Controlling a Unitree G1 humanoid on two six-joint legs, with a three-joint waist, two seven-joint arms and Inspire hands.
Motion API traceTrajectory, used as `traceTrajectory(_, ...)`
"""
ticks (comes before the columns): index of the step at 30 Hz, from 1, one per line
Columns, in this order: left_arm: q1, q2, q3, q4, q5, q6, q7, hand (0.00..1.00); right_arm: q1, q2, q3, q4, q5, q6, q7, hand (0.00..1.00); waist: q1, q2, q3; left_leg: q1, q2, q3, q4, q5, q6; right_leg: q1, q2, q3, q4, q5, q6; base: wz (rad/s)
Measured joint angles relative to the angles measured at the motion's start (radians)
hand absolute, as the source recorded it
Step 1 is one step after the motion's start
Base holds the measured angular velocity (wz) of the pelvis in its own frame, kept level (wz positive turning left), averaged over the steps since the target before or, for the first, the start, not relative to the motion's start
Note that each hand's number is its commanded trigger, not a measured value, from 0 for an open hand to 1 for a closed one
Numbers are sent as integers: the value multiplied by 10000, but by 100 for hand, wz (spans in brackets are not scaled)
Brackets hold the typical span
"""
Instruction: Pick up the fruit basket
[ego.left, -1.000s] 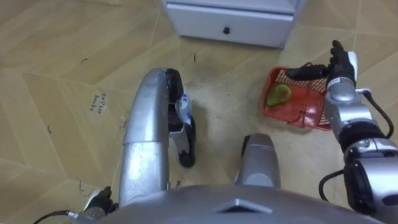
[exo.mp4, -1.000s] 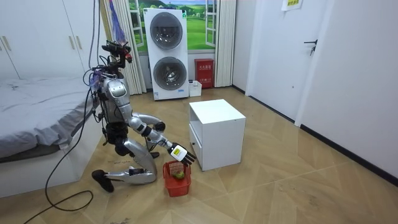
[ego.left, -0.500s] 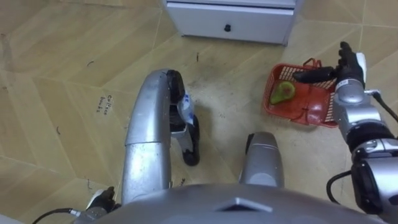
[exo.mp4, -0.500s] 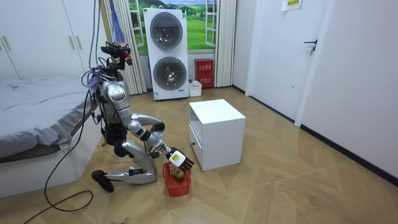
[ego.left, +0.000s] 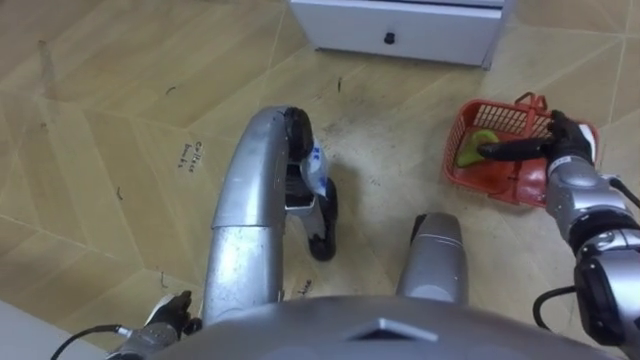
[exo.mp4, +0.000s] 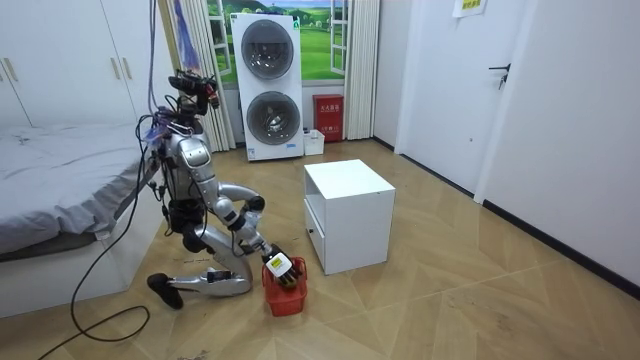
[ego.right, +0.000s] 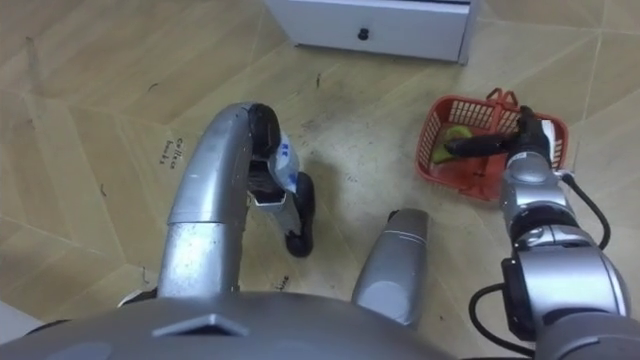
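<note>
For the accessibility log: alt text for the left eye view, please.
The robot's right hand reaches into a red fruit basket on the wooden floor, beside a green fruit inside. A white drawer cabinet stands just beyond.

Materials and finishes noted
Basket (ego.left: 497, 108): red plastic lattice. Floor (ego.left: 120, 120): glossy wood parquet, scuffed. Cabinet (ego.left: 430, 30): smooth white panel.
</note>
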Motion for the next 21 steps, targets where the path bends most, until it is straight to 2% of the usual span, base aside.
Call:
traceTrajectory(8, -105, 0, -184, -10, 0, 33, -277, 0, -22, -2, 8, 191, 188, 0, 34, 0, -24, 25, 5, -8, -3, -5, -50, 30, -60, -22, 8, -11, -1, 0, 1, 0)
traceTrajectory(9, -118, 0, -191, -9, -7, 34, -332, 0, -22, -2, 8, 274, 222, -1, 97, 26, -25, 24, 5, -8, -2, -4, -49, 30, -59, -22, 5, -14, -2, 0, 1, 0)
traceTrajectory(10, -118, -1, -191, -9, -14, 34, -338, 0, -23, -1, 14, 318, 231, 0, 116, 65, -22, 23, 6, -10, -2, -3, -49, 30, -59, -23, 6, -12, -2, 0, 1, 0)
traceTrajectory(11, -115, -1, -192, -9, -15, 35, -341, 0, -22, -1, 23, 399, 251, 9, 167, 100, -17, 20, 8, -14, -2, -4, -49, 30, -59, -27, 8, -13, -2, 0, 2, 0)
traceTrajectory(21, -101, -3, -282, -9, -396, 46, -342, 0, -22, -1, 139, 416, 557, 11, 320, 100, -13, 26, 5, -13, -1, -7, -57, 33, -64, -36, 10, -14, -2, -1, 2, 0)
